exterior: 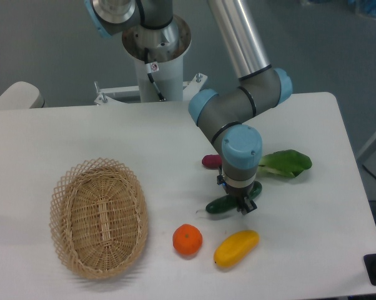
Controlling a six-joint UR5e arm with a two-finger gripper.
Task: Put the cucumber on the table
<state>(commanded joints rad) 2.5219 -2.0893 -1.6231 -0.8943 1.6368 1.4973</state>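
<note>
if the gripper (243,204) is lifted before the jaws are clear, the cucumber (224,203) could be dragged or rolled toward the mango (236,247) just in front of it. the jaws are mostly hidden behind the wrist, so whether they grip the cucumber cannot be told. the cucumber, dark green, glossy and slim, is seen lying on the table (313,244) under the gripper, a thin stem at its left end.

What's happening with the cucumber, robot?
Gripper down on cucumber; open or shut unclear. Cucumber lying on table. Mango close by.
</note>
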